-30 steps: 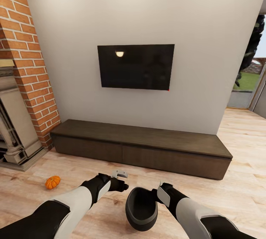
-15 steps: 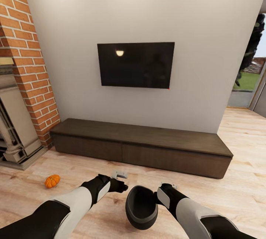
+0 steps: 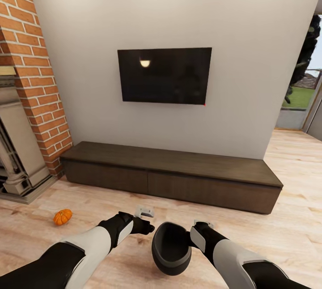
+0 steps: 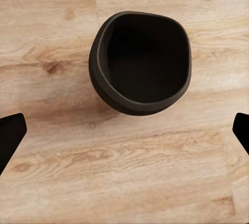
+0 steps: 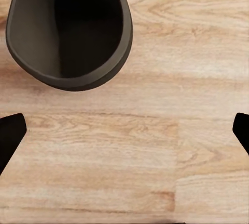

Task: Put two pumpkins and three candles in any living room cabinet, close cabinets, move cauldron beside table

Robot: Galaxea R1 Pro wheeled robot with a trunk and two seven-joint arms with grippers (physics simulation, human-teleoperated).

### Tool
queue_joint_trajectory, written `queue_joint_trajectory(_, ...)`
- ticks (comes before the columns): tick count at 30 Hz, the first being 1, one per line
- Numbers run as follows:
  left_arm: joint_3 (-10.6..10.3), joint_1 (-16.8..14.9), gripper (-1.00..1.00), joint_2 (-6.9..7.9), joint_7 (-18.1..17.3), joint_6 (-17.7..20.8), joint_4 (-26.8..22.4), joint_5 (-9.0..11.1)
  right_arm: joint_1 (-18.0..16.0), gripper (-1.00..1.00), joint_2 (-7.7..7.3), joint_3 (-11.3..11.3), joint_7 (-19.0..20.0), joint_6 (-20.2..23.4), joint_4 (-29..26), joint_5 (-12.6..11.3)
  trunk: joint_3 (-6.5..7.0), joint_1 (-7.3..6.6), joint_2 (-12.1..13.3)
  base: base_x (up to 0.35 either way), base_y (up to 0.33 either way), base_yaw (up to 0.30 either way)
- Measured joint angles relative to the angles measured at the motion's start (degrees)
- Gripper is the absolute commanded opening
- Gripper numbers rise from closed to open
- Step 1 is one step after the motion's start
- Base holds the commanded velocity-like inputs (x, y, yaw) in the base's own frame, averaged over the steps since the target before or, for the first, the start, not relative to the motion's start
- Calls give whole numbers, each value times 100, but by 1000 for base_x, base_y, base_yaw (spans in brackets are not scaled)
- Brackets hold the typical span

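Ahead, the cabinet (image 3: 172,176) runs along the white wall with all its dark fronts flush and closed, under a black TV (image 3: 164,75) mounted on the wall. A brick column (image 3: 33,70) and a grey stone fireplace (image 3: 18,146) stand at the cabinet's left end, and a glazed opening (image 3: 308,70) to a garden lies past its right end. One pumpkin (image 3: 62,216) sits on the wooden floor (image 3: 286,217) near the fireplace's base, well apart from the cabinet's left front corner. The cauldron (image 3: 171,248) stands on the floor between the two arms, just beside the right forearm, its mouth open and empty. Nothing lies between it and the cabinet. The left gripper (image 3: 144,212) and right gripper (image 3: 202,224) hover over the floor; both wrist views show the jaws spread wide at the frame edges, pinching nothing, with the cauldron (image 4: 140,63) (image 5: 70,29) beyond them. Compared with a second ago, the TV and cabinet sit slightly higher in the head view, so the camera has shifted; arms and cauldron look unchanged.
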Motion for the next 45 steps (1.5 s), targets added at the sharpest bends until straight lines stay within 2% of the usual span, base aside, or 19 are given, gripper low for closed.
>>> queue_joint_trajectory(6,0,0,100,0,0,-1,1,-7,0,100,0,0,94,28,0,2,-108,132,-241,0,0,0)
queue_joint_trajectory(20,-8,0,100,0,3,-277,117,-18,0,100,0,1,126,47,0,2,-108,131,-242,185,0,0)
queue_joint_trajectory(22,-7,0,100,0,3,-306,132,-19,0,100,0,1,189,44,0,3,-108,132,-242,42,0,0)
queue_joint_trajectory(23,-8,0,100,0,3,-333,155,-19,0,100,0,5,407,41,5,15,-108,132,-242,11,0,0)
queue_joint_trajectory(26,-8,0,100,0,4,-344,165,-19,0,100,0,9,510,10,8,111,-108,132,-242,3,0,0)
queue_joint_trajectory(34,-8,0,100,0,4,-350,168,-19,0,100,0,9,529,-2,8,139,-108,132,-242,6,0,0)
queue_joint_trajectory(45,-16,4,100,0,4,-342,168,-19,0,100,0,8,521,1,8,144,-108,132,-242,156,0,0)
